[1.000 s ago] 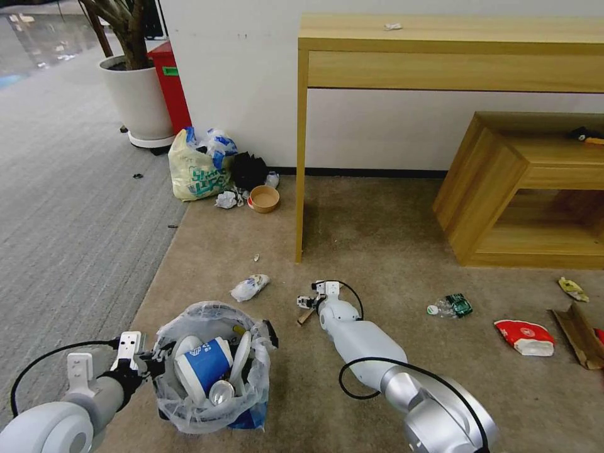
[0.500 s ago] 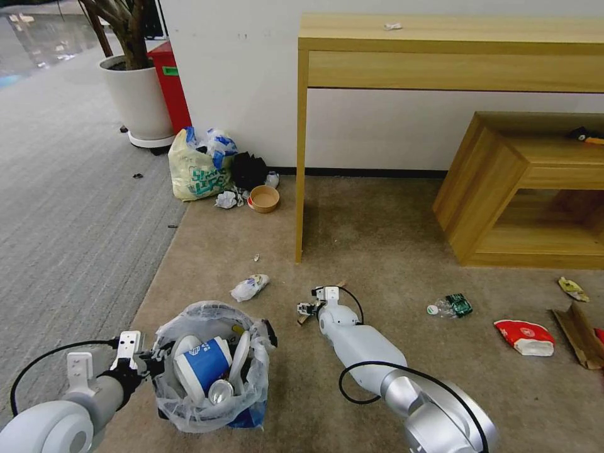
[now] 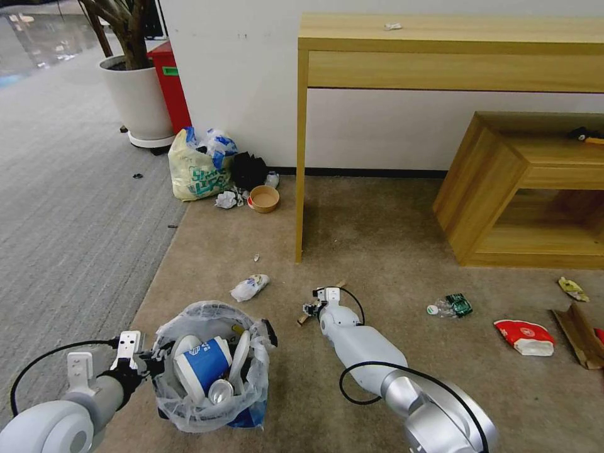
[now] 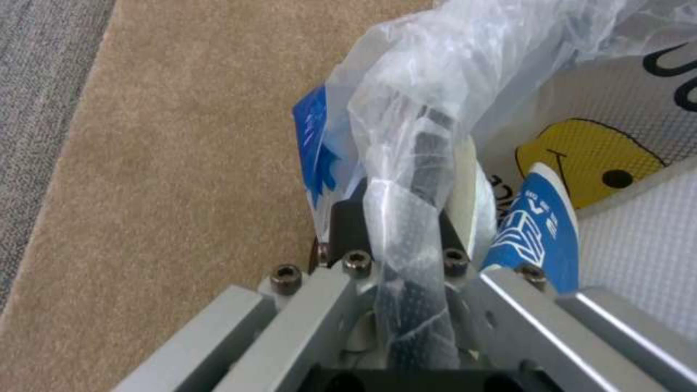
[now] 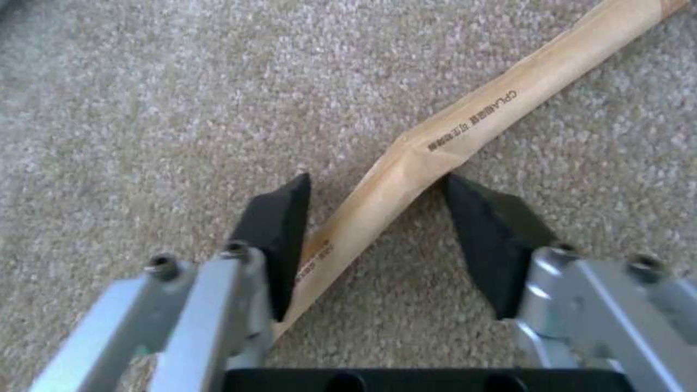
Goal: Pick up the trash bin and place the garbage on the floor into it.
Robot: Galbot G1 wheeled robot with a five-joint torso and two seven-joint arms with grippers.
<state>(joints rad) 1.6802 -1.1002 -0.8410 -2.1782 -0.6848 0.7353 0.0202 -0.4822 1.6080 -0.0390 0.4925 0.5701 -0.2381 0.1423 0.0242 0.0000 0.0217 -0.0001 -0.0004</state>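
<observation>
The right gripper [image 3: 309, 309] has lowered a little and now sits right down over the paper-wrapped stick [image 5: 407, 163] on the carpet. Its fingers [image 5: 280, 228] straddle the kinked wrapper, still spread, one pad touching it. More of the stick peeks out at one o'clock of the wrist than before.

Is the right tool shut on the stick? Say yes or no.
No: the right tool is open, its pads either side of the stick on the carpet.

light: even, bright indoor | shadows: soft | wrist views: slightly blurred
</observation>
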